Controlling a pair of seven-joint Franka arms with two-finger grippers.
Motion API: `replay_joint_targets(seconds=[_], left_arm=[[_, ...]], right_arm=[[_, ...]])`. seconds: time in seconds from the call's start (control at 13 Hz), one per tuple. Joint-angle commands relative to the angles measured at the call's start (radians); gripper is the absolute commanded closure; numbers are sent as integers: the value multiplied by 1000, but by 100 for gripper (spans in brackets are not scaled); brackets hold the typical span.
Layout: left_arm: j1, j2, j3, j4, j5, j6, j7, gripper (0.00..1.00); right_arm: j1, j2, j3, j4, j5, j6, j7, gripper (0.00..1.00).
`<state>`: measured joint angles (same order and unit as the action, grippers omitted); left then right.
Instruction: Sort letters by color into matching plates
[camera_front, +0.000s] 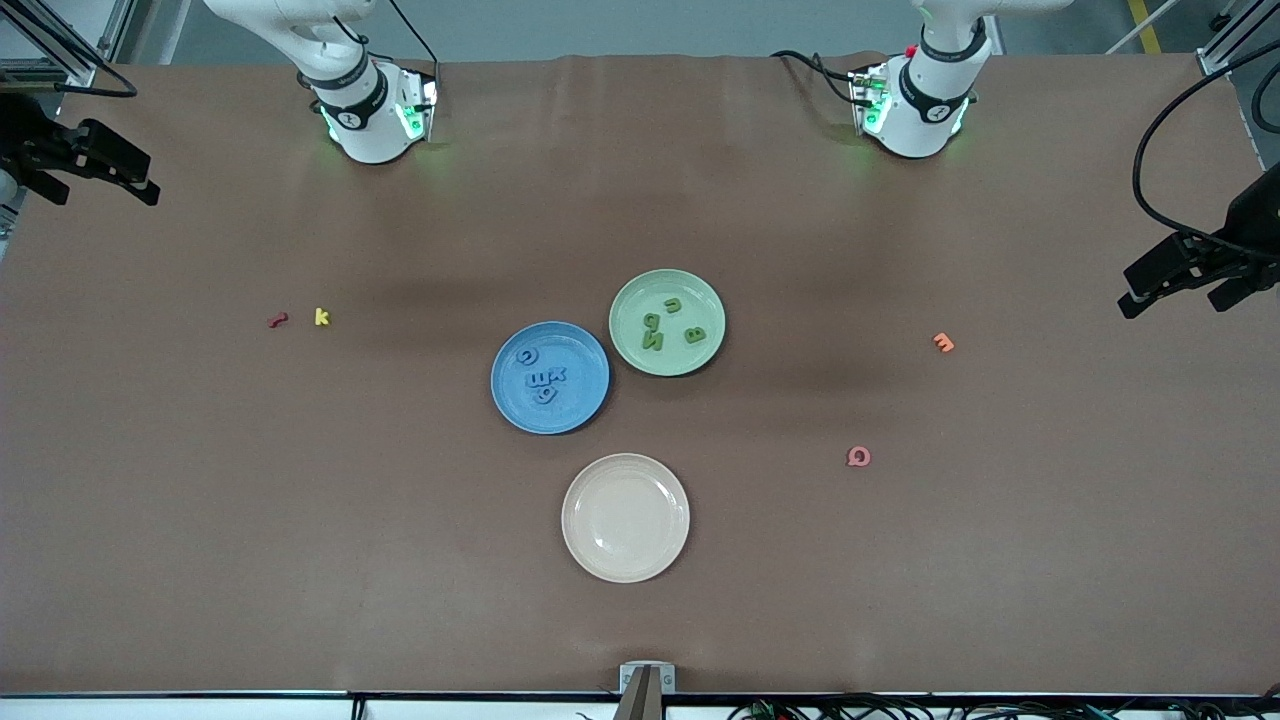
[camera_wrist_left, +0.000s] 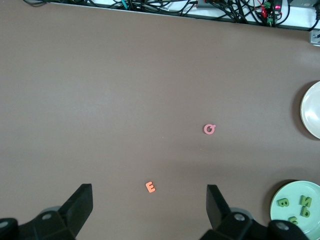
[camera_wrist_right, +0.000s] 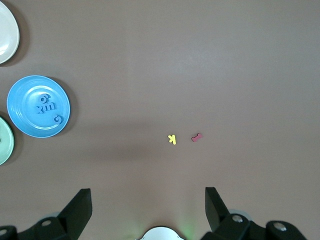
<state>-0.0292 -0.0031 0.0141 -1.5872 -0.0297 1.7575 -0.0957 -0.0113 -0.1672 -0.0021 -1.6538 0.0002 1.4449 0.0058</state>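
Four blue letters (camera_front: 542, 377) in blue plate (camera_front: 510, 400), four green letters (camera_front: 668, 325) in green plate (camera_front: 630, 350) — plates almost touching

This looked like a robotics lab rather than a home or shop. Two white robot arm bases (camera_front: 365, 110) stood bolted at one edge of a wide table (camera_front: 200, 500) covered in plain brown sheeting. Black grippers hung open at both ends, bundled cables (camera_wrist_left: 220, 7) ran along the edge, and aluminium framing (camera_front: 1225, 40), probably a rig, showed at a corner.

Yellow letter (camera_front: 321, 317): "k"; orange letter (camera_front: 943, 343): "E"
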Motion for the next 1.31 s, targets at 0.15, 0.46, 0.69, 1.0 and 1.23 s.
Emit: replay_joint_targets(seconds=[0.15,0.46,0.69,1.0,1.23], left_arm=[[-8,-18,-34,27,-9,-26,8,0],[-9,-14,-36,32,-9,-29,8,0],[-9,-18,-36,32,-13,-29,8,0],[-9,-18,-36,32,-12,-32,8,0],[-9,-18,-36,32,-13,-32,8,0]], right_arm=[[8,-14,-7,-8,-6,-3,-12,0],[4,-14,-7,-8,-6,-3,-12,0],[5,-14,-7,-8,-6,-3,-12,0],[5,-14,-7,-8,-6,-3,-12,0],[5,-14,-7,-8,-6,-3,-12,0]])
